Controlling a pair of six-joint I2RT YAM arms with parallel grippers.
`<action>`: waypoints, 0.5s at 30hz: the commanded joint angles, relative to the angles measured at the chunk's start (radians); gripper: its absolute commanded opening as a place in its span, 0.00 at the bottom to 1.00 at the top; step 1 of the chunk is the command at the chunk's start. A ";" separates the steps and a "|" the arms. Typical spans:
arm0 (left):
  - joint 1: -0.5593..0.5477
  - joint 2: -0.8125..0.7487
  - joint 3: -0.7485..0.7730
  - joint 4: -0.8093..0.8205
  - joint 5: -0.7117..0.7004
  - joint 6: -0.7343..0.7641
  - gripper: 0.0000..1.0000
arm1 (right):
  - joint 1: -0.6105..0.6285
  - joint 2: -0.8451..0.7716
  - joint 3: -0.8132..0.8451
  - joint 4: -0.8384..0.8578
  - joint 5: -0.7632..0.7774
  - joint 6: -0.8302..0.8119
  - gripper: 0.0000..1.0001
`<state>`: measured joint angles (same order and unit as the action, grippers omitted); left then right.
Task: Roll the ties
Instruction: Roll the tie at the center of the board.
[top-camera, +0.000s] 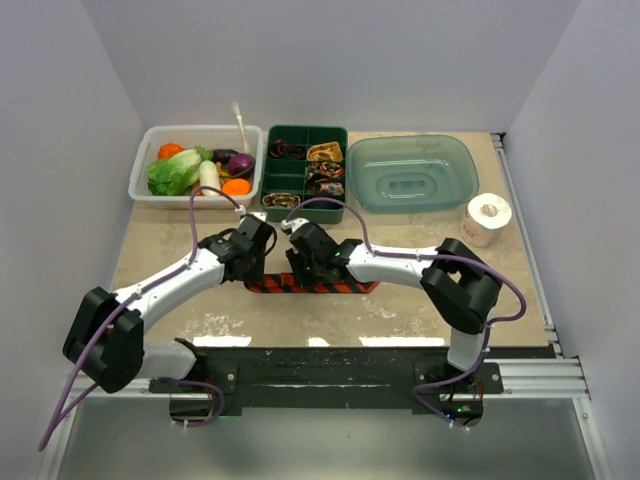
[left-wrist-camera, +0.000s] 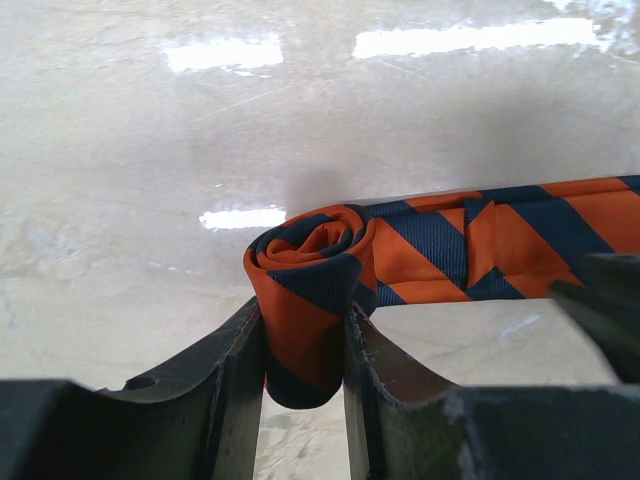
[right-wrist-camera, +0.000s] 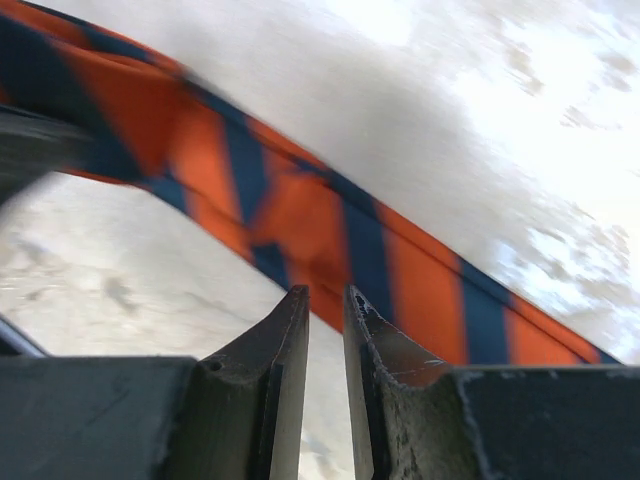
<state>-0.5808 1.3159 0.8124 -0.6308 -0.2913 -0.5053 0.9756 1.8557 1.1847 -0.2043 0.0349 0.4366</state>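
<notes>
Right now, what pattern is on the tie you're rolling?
Orange and dark-blue diagonal stripes on the tie; clearest in the left wrist view.

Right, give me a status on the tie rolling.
Done: small patterned fabric coils already sit in the green plastic compartment tray. In hand: the left pincer clamps a small coil started at one end of the orange-and-navy striped fabric tie; the right pincer sits at the flat strip's edge, grip unclear. Left: most of that tie lies unrolled on the beige table.
</notes>
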 joint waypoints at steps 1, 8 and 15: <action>-0.019 0.022 0.059 -0.067 -0.115 -0.018 0.36 | -0.063 -0.102 -0.057 0.040 0.008 0.037 0.24; -0.083 0.094 0.117 -0.170 -0.229 -0.058 0.35 | -0.133 -0.170 -0.117 0.043 0.007 0.030 0.25; -0.155 0.209 0.174 -0.257 -0.281 -0.094 0.34 | -0.150 -0.179 -0.123 0.036 0.030 0.027 0.25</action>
<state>-0.7033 1.4830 0.9321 -0.8173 -0.4965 -0.5564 0.8326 1.7061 1.0721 -0.1928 0.0360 0.4557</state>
